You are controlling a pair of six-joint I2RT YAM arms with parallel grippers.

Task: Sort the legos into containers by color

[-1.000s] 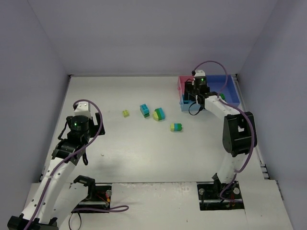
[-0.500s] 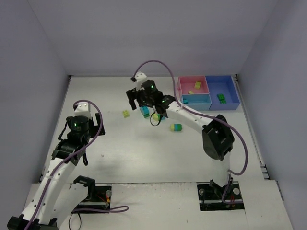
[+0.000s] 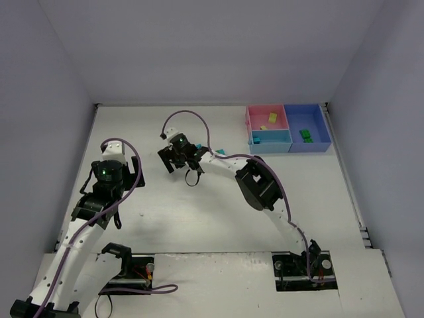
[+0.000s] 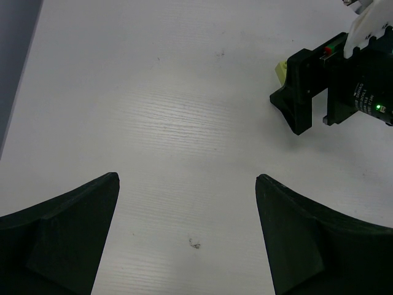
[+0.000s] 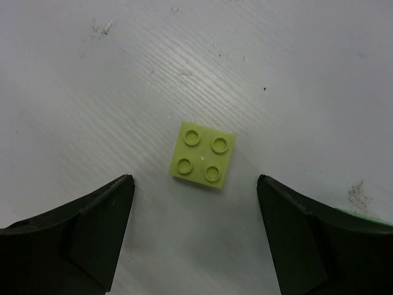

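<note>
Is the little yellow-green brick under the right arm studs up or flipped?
Studs up: the yellow-green brick lies flat on the table, four round studs facing the wrist camera.

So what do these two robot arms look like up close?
The left arm and right arm are slim white links with chunky black joints. A purple cable loops along each, and a green light glows near each wrist. The fingers are broad matte-black wedges.

A yellow-green four-stud brick (image 5: 201, 161) lies flat, studs up, on the white surface (image 5: 92, 92). A yellow piece (image 3: 271, 118) rests in the pink tray (image 3: 257, 116), green pieces (image 3: 305, 134) in the darker blue tray (image 3: 308, 116).
</note>
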